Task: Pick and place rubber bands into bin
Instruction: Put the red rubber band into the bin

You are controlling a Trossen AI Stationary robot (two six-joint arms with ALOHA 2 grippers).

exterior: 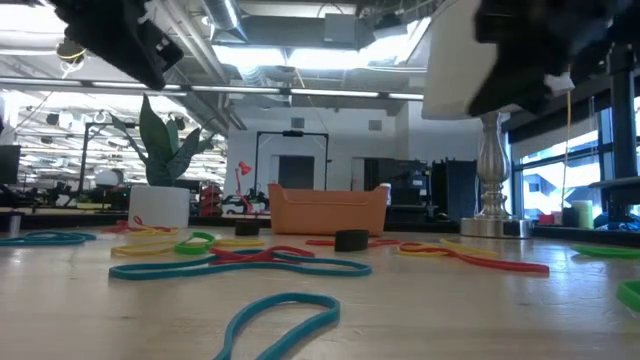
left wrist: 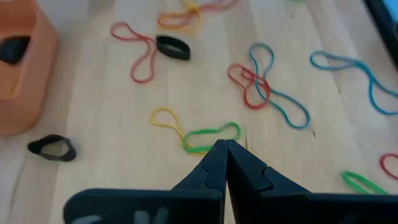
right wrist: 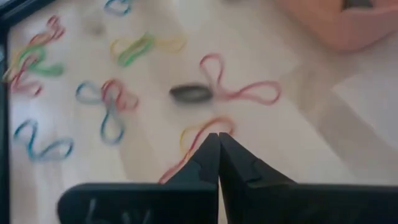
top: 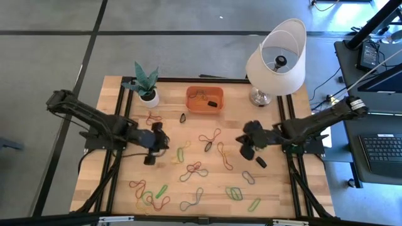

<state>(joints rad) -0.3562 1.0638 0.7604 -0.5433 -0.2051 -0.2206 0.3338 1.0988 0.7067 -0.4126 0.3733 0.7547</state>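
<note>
Many rubber bands (top: 193, 171) in red, orange, green, yellow, blue and black lie flat and scattered over the wooden table. The orange bin (top: 204, 100) stands near the far edge with a black band and some others inside. My left gripper (top: 162, 141) hangs shut above the table's left middle; in its wrist view the shut tips (left wrist: 224, 146) point at a green-and-yellow band (left wrist: 208, 135). My right gripper (top: 242, 144) hangs shut over the right middle, its tips (right wrist: 217, 138) above an orange-red band (right wrist: 198, 134). In the low view both arms sit high above the tabletop.
A white plant pot (top: 149, 95) stands left of the bin, and a lamp (top: 276, 56) with a white shade stands to its right at the far corner. One black band (top: 183, 117) lies just in front of the bin. Black rails frame the table.
</note>
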